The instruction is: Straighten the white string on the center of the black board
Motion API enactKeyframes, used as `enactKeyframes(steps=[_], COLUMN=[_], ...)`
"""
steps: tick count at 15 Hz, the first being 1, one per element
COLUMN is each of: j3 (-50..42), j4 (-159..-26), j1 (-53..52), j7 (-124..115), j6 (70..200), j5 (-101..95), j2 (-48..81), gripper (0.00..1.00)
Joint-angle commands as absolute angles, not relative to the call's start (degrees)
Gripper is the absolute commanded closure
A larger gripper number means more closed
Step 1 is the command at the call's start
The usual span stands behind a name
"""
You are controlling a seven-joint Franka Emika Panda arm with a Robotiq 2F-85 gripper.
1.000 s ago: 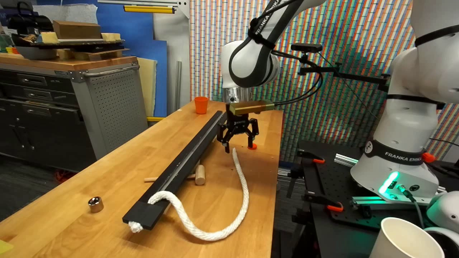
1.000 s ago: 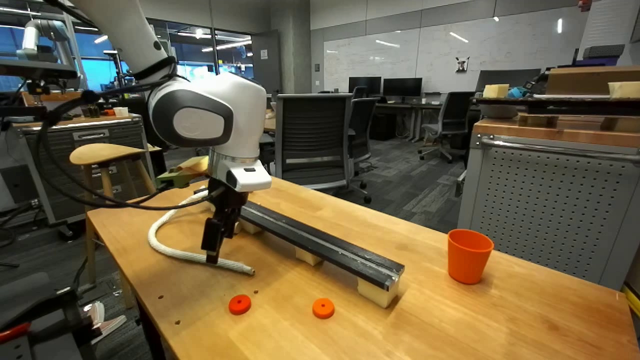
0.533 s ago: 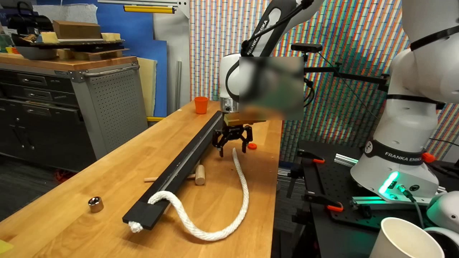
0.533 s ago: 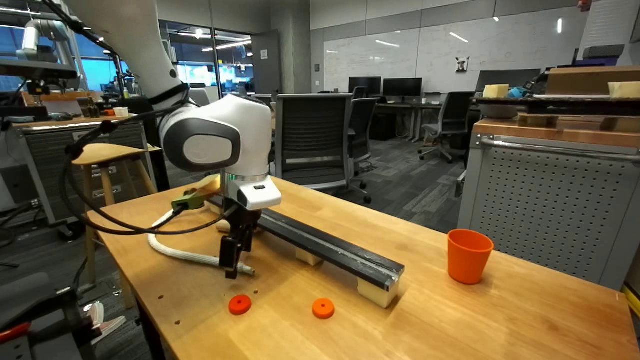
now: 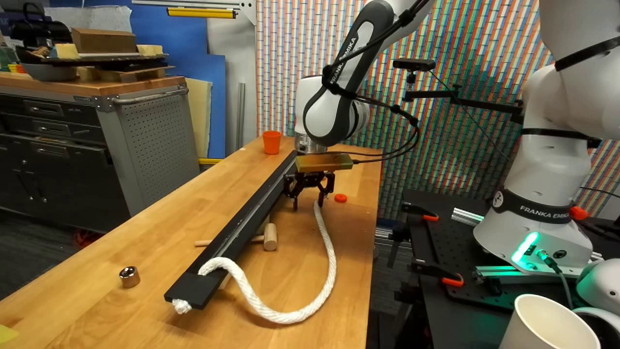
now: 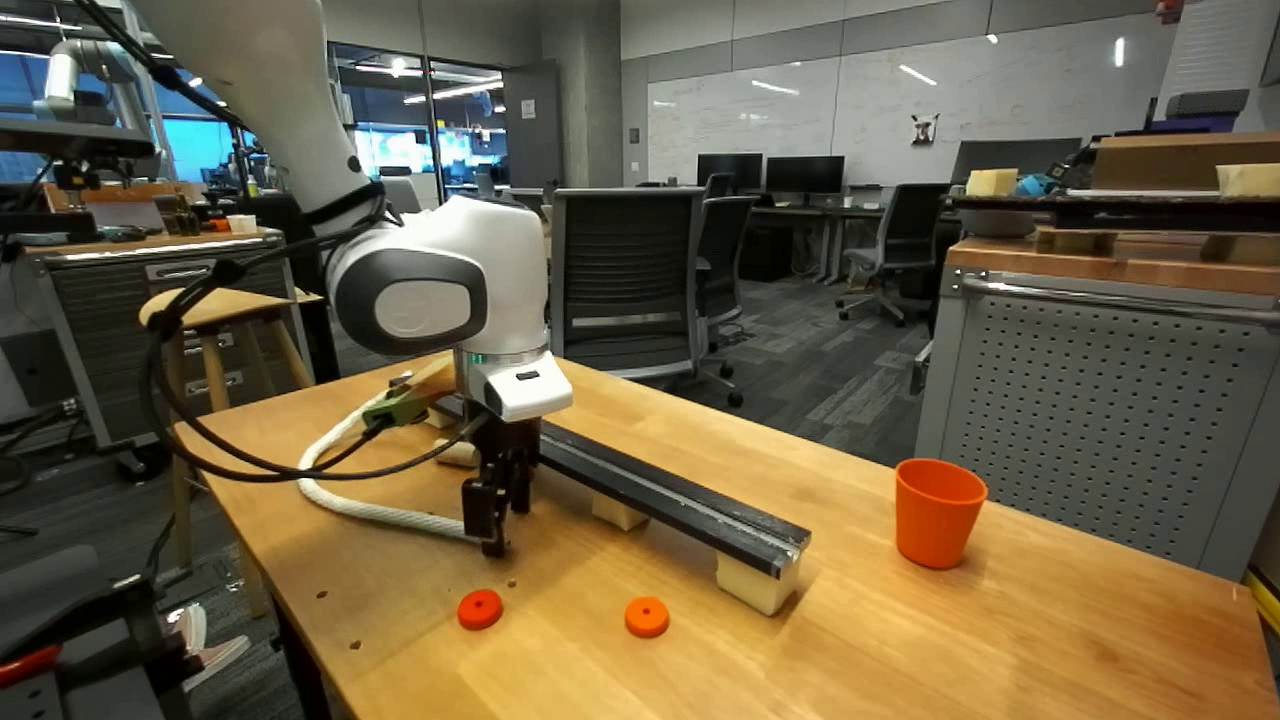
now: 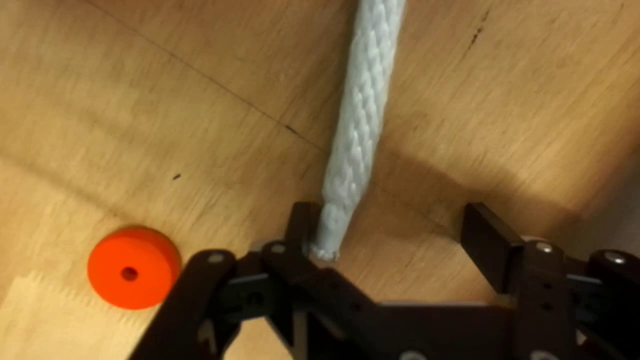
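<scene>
Gripper (image 7: 387, 215): jaws spread wide, nothing held. White string (image 7: 362, 115): free end on table (image 7: 225, 165) between your fingertips (image 7: 302, 220), near 9-o'clock one in wrist view; red disc (image 7: 142, 257) beyond. Risk: closing here may pinch only tip, string slipping when you lift. Black board (image 6: 670, 492) stands raised on blocks (image 6: 755, 585); bump could shift it. In exterior view, from gripper: board 9 o'clock, mallet (image 5: 270, 236) 8, handle under board.
</scene>
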State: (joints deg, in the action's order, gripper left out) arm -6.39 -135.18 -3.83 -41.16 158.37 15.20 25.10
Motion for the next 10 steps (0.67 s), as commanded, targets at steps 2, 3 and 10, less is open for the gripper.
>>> enactKeyframes(steps=[2, 3, 10], j3=[-7.72, -7.82, -9.25], j4=[-136.78, -137.67, -143.09], j1=[-3.97, -3.85, -2.47], j7=[-43.31, -43.29, -42.26], j6=[159.52, 159.51, 157.6], j5=[15.43, 15.38, 14.52], j2=[22.7, 21.84, 15.35], gripper=[0.62, 0.69, 0.97])
